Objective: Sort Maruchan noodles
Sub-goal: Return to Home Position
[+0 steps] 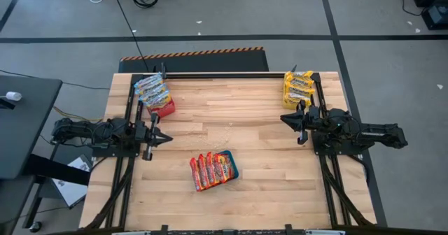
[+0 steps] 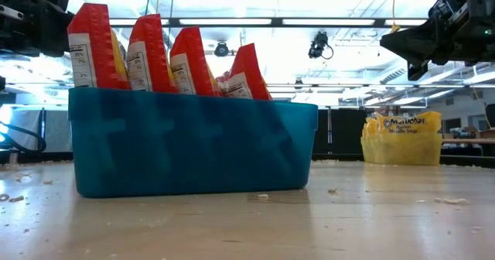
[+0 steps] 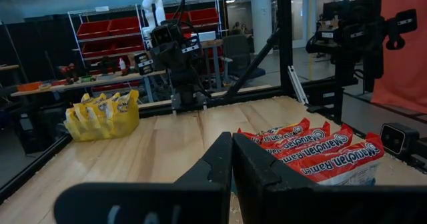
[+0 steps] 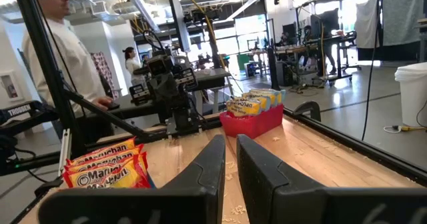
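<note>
- Red-orange Maruchan noodles (image 1: 212,169) stand in the teal tray (image 1: 235,166);
- left gripper (image 1: 165,138) hangs left of the tray, fingers clenched together;
- right gripper (image 1: 283,117) hangs right of it, fingers slightly apart.

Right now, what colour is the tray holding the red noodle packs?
Teal blue. The tray shows best in the low view.
</note>
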